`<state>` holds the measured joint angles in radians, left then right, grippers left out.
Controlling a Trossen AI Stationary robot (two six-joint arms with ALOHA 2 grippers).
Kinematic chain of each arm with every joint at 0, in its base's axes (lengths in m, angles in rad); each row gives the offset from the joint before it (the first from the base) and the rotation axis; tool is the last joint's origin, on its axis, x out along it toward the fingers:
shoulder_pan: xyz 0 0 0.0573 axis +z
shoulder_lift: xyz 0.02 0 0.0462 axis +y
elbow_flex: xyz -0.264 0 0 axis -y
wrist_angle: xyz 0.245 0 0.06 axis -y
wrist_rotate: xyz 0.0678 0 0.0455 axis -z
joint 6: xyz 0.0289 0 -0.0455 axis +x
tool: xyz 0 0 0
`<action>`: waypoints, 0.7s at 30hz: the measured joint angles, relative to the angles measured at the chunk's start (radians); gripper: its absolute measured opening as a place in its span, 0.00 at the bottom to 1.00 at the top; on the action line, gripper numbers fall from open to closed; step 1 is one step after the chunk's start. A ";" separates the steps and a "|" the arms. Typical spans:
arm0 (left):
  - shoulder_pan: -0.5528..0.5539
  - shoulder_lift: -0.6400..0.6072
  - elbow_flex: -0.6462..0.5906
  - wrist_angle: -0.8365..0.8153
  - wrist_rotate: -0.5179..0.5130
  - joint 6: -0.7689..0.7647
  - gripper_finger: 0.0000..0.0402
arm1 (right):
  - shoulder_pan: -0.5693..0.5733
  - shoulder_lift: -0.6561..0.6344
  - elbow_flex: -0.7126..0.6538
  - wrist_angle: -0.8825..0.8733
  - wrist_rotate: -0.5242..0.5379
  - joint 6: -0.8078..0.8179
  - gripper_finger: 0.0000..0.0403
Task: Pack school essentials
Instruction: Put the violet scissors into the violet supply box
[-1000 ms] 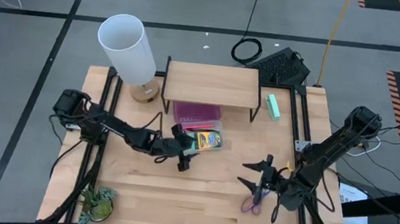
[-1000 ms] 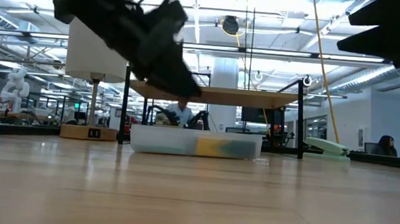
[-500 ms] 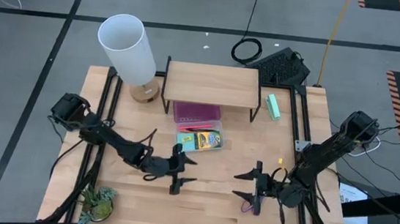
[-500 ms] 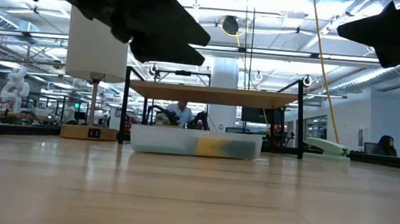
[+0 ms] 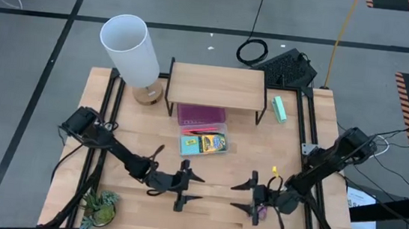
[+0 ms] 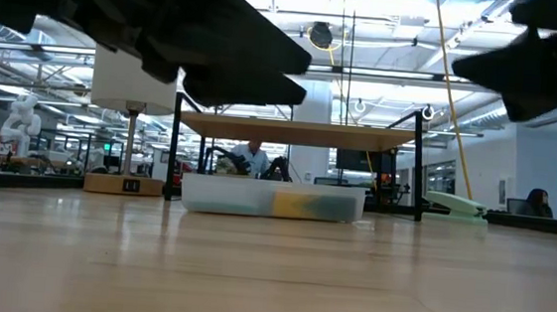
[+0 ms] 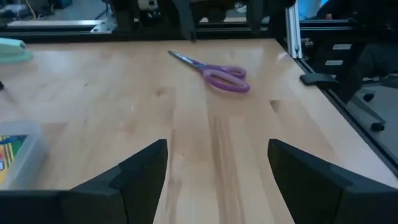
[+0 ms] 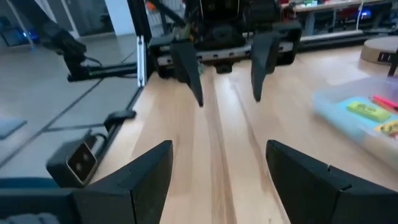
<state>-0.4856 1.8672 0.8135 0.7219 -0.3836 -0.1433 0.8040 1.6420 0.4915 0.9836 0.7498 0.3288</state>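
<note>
Purple-handled steel scissors (image 7: 214,73) lie flat on the wooden worktop (image 5: 141,142), just under the right hand (image 5: 245,197), which is spread wide. The left hand (image 5: 191,188), also wide, faces it from close by. Best to drop straight onto the handles and pinch low.

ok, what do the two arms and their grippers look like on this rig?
Both are dark, near-black jointed arms with rounded joint housings and black cables trailing along them. The left gripper and right gripper each carry two flat, tapered black fingers with angular tips, spread apart. No markings are readable.
</note>
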 joint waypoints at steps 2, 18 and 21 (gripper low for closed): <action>0.007 0.024 0.000 0.044 0.000 0.020 0.70 | 0.000 0.025 0.000 0.001 -0.002 0.029 0.62; 0.061 0.079 0.000 0.183 0.158 0.085 0.70 | 0.024 -0.156 0.004 -0.470 -0.092 0.177 0.62; 0.052 0.079 0.000 0.158 0.159 0.084 0.70 | 0.018 -0.284 0.029 -0.804 -0.192 0.252 0.62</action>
<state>-0.4332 1.9461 0.8135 0.8800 -0.2248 -0.0592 0.8217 1.3581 0.5208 0.1799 0.5574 0.5805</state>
